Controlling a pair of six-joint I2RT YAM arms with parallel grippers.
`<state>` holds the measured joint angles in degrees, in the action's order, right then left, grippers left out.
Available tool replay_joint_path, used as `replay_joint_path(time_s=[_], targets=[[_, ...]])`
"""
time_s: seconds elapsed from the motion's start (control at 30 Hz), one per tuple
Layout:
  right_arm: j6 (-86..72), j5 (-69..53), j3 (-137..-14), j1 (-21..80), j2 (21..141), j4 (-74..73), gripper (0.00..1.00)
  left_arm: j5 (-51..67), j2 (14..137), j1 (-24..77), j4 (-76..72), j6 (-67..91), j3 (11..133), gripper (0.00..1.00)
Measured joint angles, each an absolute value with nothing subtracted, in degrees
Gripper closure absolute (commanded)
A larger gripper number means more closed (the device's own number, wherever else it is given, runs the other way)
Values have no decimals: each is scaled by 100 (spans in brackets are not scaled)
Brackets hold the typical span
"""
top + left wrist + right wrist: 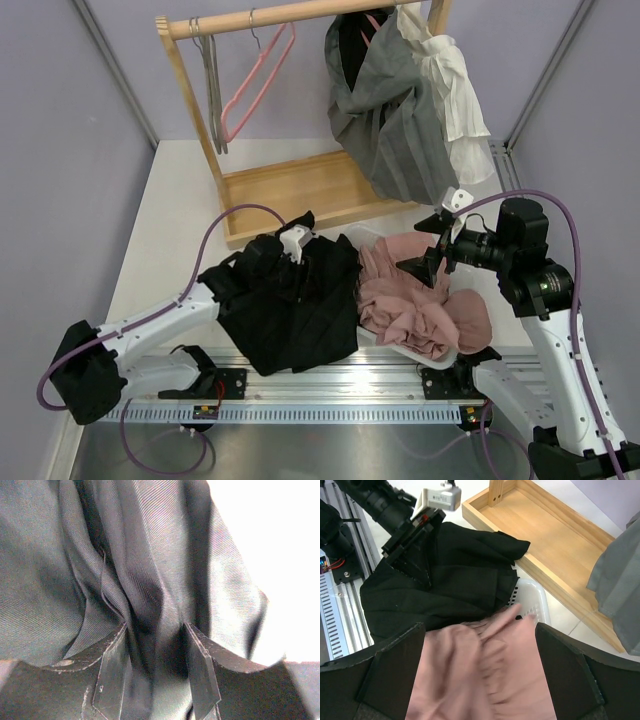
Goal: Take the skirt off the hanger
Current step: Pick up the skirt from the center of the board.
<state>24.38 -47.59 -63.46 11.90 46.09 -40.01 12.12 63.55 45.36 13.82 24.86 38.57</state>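
At the left gripper's (155,630) part-open fingers, a crumpled black skirt (300,300) — below the open, empty right gripper (479,630), a pink garment (480,680) heaped in a white basket (532,600).

the skirt (300,300) near left is black with a fine ribbed weave. the crumpled cloth (410,300) to its right is dusty pink. the far rack (300,185) is pale wood, holding a grey dress (395,120), a white top (455,100) and a pink hanger (257,88).

black skirt (300,310) 1 | grey skirt (395,120) 1 | pink garment (410,300) 1 | white garment (455,100) 1 — rack (290,185) 1
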Motion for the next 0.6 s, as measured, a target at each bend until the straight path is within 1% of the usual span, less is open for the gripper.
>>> replay_joint_path(time_s=[0.17, 0.23, 0.27, 0.3, 0.33, 0.4, 0.43, 0.53, 0.6], targets=[[2399, -4781, -6329, 1140, 4602, -3966, 1, 1352, 6471, 4477, 1732, 2534, 4436, 50], [2397, -4812, -6329, 1140, 4602, -3964, 1, 1354, 6560, 4477, 1848, 2552, 4661, 48], [2394, -4818, -6329, 1138, 4602, -3966, 0, 1354, 6584, 4477, 1914, 2552, 4764, 46], [2392, -4825, -6326, 1138, 4600, -3964, 0, 1352, 6587, 4471, 1973, 2543, 4827, 42], [2390, -4851, -6318, 1133, 4595, -3964, 1, 1352, 6584, 4451, 2036, 2526, 4886, 31], [2379, -4882, -6294, 1120, 4571, -3966, 1, 1361, 6547, 4386, 2145, 2436, 4932, 20], [2379, -4897, -6283, 1116, 4560, -3964, 1, 1374, 6493, 4329, 2231, 2381, 4932, 12], [2379, -4910, -6248, 1109, 4521, -3968, 0, 1396, 6104, 4119, 2530, 2156, 4895, 3], [2379, -4915, -6224, 1107, 4499, -3964, 1, 1424, 5699, 4047, 2700, 1929, 4858, 1]])
